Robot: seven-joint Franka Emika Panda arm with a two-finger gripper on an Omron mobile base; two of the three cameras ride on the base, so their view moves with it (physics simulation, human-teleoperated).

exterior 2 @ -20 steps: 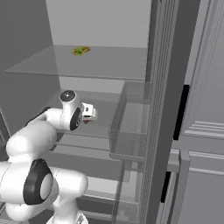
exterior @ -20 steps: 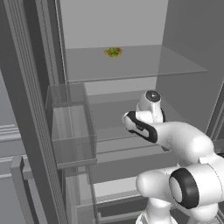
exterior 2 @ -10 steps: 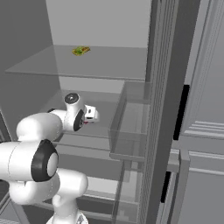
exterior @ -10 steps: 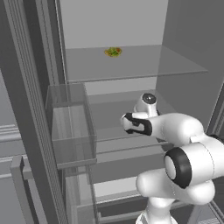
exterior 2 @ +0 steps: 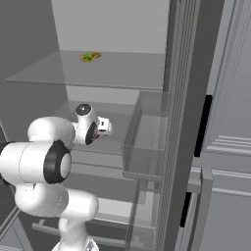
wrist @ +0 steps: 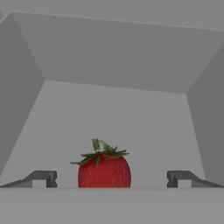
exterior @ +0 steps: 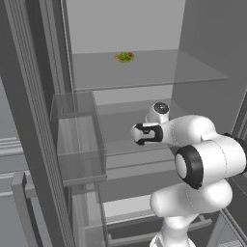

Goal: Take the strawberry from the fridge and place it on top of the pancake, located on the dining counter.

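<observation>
- fridge [exterior: 43, 120] stands open, arm reaches in at the middle glass shelf [exterior: 120, 144] level
- gripper [wrist: 111, 178] spread fully wide, holding nothing; both fingertips [wrist: 41, 178] sit well clear of the fruit on either side
- strawberry [wrist: 104, 168] stands upright on the shelf, green cap up, between the two tips and roughly centred, slightly nearer the left tip in the hand view
- in the right base view a bit of red shows just at the hand, likely the strawberry [exterior 2: 98, 136]; too small to say more
- small yellow-green item [exterior: 125, 57] lies on the upper shelf, well apart, not the target
- clear door bin [exterior: 79, 140] sits beside the arm, not touched
- progress: door open and approach lined up look done; grasp not yet made
- left: close on the berry, lift, back out of the fridge, drive to the dining counter, set it on the pancake
- judgement: early stage, about to pick; berry is small and round, could slip or roll if the close is off-centre
</observation>
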